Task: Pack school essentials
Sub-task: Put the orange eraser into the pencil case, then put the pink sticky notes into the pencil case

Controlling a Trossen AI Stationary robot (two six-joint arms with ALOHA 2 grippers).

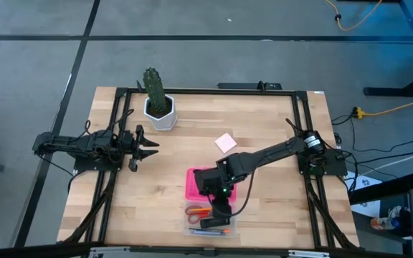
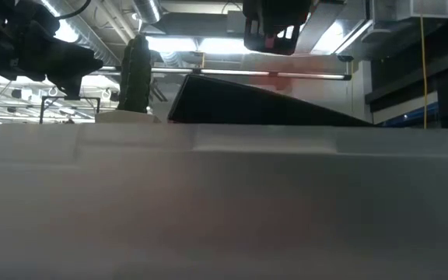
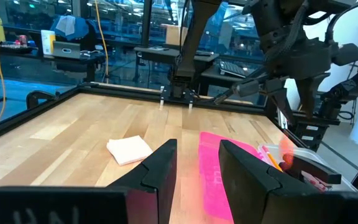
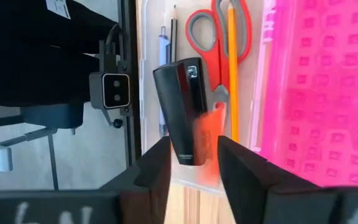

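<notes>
Over the clear box (image 1: 210, 221) at the table's near edge, the right gripper (image 4: 193, 163) hovers with jaws parted around nothing, the black block (image 4: 182, 112) lying inside just beyond its fingertips beside the red scissors (image 4: 219, 37), orange pencil (image 4: 232, 68) and pens, while the left gripper (image 1: 149, 148) waits half-open by the cactus (image 1: 155, 89).

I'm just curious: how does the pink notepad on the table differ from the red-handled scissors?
The pale pink square notepad lies loose on the bare wood; the red-handled scissors already lie inside the clear box. The notepad is flat, pale and square; the scissors are long with bright looped handles. Both are school supplies.
</notes>
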